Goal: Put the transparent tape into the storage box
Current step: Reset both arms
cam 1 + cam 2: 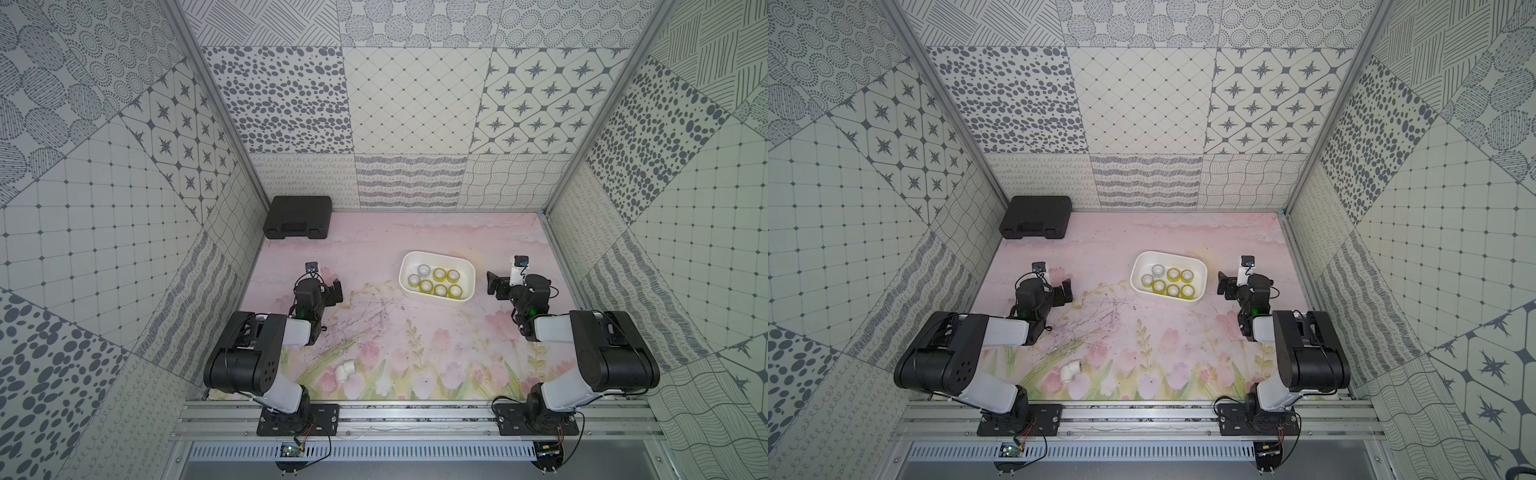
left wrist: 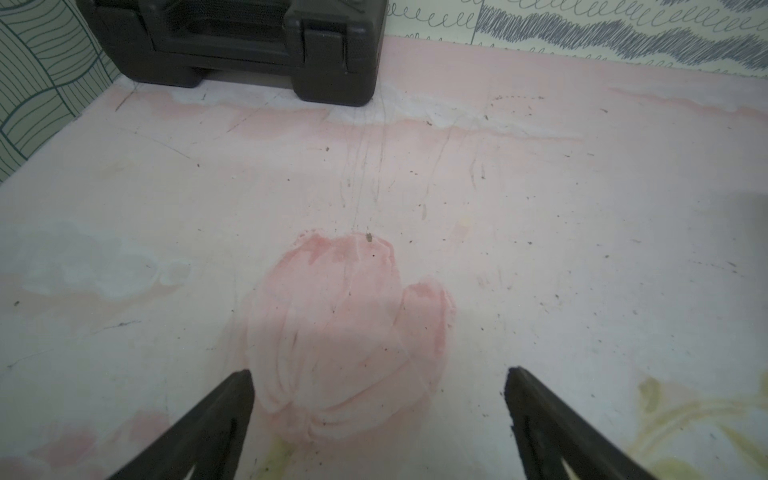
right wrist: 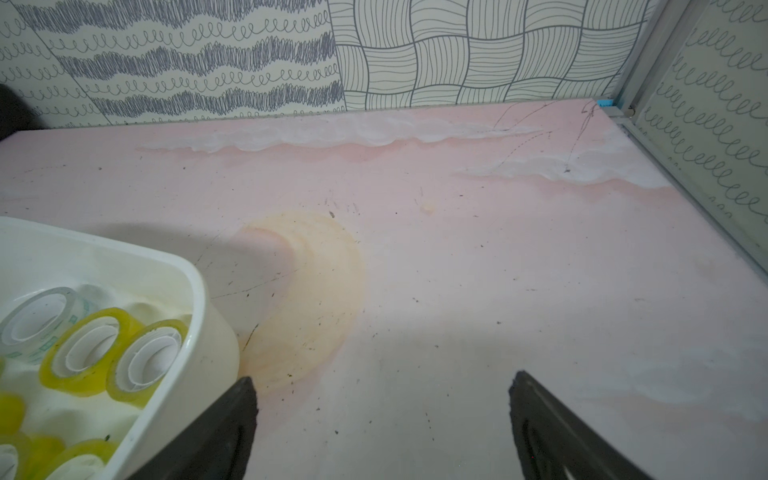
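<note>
The white storage box (image 1: pixel 468 270) (image 1: pixel 1201 270) stands on the pink floral mat right of centre. Several rolls of transparent tape (image 1: pixel 439 274) (image 1: pixel 1173 274) lie inside it, most yellowish and one greyish-white. In the right wrist view the box's rim (image 3: pixel 195 291) and tape rolls (image 3: pixel 89 351) sit just beside one finger. My right gripper (image 1: pixel 495 286) (image 1: pixel 1224 284) (image 3: pixel 382 377) rests open and empty just right of the box. My left gripper (image 1: pixel 334 293) (image 1: pixel 1065 293) (image 2: pixel 378 372) is open and empty over the mat, well left of the box.
A black moulded case (image 1: pixel 298 222) (image 1: pixel 1036 222) (image 2: pixel 232 41) lies in the back left corner. A white pipe elbow (image 1: pixel 345 371) (image 1: pixel 1070 371) sits near the front edge, by the left arm's base. Patterned walls close in three sides.
</note>
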Tool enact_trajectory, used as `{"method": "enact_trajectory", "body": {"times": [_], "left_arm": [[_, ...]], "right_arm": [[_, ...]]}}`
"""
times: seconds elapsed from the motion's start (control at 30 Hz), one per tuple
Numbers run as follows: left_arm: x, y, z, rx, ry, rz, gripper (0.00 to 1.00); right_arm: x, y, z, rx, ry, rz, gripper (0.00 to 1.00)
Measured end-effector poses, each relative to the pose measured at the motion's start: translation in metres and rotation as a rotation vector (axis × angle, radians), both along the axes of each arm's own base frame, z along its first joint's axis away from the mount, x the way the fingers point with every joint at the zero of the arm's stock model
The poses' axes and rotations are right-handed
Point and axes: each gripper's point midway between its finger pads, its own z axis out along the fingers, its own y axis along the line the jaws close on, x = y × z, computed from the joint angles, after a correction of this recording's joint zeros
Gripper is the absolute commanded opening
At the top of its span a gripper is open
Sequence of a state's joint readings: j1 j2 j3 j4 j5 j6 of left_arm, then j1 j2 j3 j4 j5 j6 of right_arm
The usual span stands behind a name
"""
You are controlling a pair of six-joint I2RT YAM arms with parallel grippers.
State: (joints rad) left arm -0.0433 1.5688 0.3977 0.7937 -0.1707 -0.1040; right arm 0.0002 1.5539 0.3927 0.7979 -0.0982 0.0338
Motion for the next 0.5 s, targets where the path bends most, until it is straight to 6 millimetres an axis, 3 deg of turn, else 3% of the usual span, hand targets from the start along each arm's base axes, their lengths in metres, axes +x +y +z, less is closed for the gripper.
{"method": "enact_trajectory", "body": {"times": [0.5], "left_arm": [[0.0011,-0.0043,0.0019,0.000,-0.008,-0.015,0.99]], "right_arm": [[0.0000,-0.0002,0.0000,-0.001,0.000,-0.001,0.97]]}}
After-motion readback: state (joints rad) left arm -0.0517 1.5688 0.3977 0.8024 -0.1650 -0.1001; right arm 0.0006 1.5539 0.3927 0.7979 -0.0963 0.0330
